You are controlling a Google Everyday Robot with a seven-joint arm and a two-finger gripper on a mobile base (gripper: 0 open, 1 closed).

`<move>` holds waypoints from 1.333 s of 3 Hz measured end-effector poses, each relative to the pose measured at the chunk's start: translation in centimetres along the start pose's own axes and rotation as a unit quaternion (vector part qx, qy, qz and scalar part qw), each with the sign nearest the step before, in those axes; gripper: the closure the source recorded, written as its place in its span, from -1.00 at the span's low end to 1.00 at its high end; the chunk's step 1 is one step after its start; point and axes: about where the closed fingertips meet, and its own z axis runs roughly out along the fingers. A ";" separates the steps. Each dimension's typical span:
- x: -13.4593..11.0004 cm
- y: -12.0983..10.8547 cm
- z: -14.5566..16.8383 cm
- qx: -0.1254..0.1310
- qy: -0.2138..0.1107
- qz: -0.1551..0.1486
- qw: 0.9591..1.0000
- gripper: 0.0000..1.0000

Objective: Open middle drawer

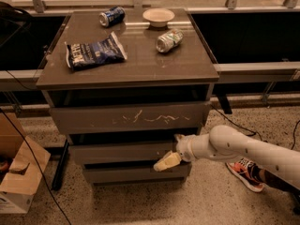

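The claw [169, 157] sits against the right end of the middle drawer [117, 152], its cream tip lying across the drawer's lower edge. It is open. Behind it, the white arm [243, 146] runs off to the lower right. The middle drawer is the plain grey-brown front second from the top, under the taller front with white scratch marks [129, 118] and above the narrower bottom front [136, 173]; a dark gap shows along its top. On the cabinet's surface [126, 69] lie a dark chip bag [95, 51], a blue can [112, 16] on its side, a pale bowl [158, 16] and a silver-green can [169, 40]. A cardboard box [18, 172] stands on the floor to the left.
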 end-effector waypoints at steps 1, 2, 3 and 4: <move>1.1 -3.1 2.7 0.002 -0.009 0.010 1.000 -1.00; 1.8 -6.7 5.5 -0.001 -0.013 0.019 1.000 -1.00; 2.7 -9.4 8.1 -0.014 -0.005 0.037 0.999 -0.65; 2.5 -9.6 8.1 -0.015 -0.004 0.039 0.999 -0.17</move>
